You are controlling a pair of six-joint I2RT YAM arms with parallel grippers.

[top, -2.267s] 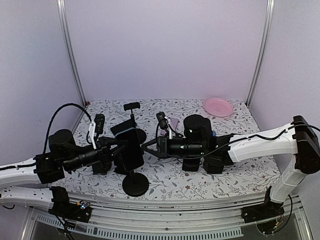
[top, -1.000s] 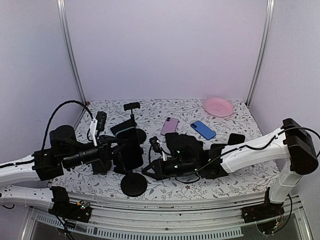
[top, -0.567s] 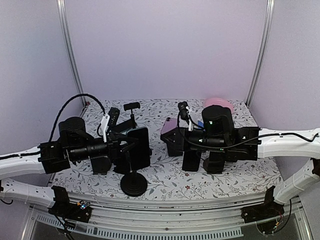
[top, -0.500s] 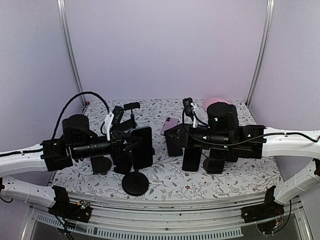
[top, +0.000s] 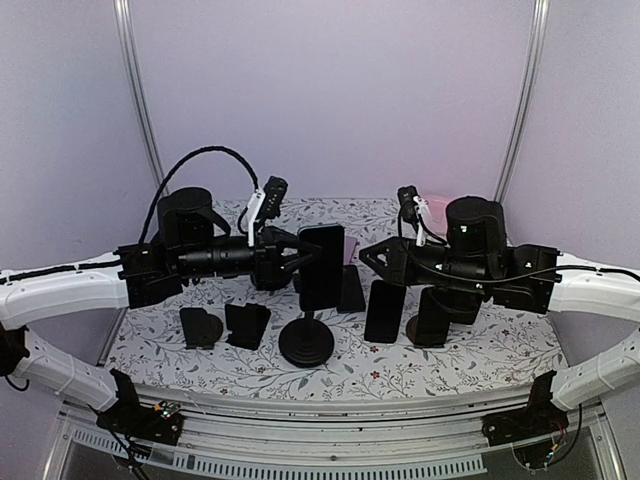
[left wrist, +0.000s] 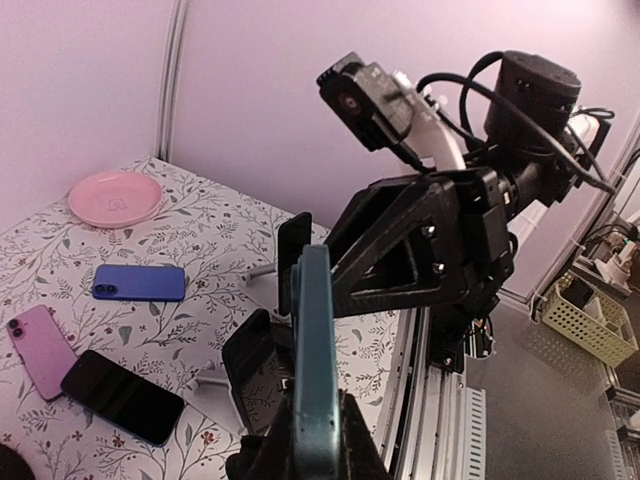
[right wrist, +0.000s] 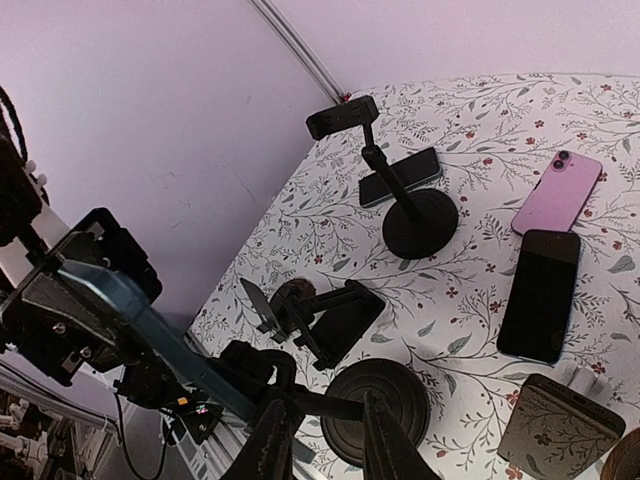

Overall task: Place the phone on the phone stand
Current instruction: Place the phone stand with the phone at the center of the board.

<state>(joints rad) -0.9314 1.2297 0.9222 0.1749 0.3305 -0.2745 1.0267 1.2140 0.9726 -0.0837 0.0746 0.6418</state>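
Observation:
A teal phone (top: 322, 265) is held upright and edge-on by my left gripper (top: 298, 262), which is shut on its upper part. Its lower end sits at the head of a black phone stand (top: 306, 343) with a round base and thin stem; I cannot tell whether it is seated in the clamp. My right gripper (top: 372, 255) hovers just right of the phone. In the right wrist view its fingers (right wrist: 325, 440) stand slightly apart above the stand's base (right wrist: 385, 408), gripping nothing. The phone (right wrist: 150, 325) shows to the left there.
A second clamp stand (right wrist: 415, 220) is at the back left. Folding stands (top: 226, 324) sit near the left, dark upright holders (top: 408, 313) under the right arm. A black phone (right wrist: 540, 295), pink phone (right wrist: 557, 192), blue phone (left wrist: 138, 282) and pink plate (left wrist: 115, 197) lie behind.
Both arms have risen. The left arm carried the phone up and to the right, and the round-based stand shifted right. The right gripper's fingers parted a little.

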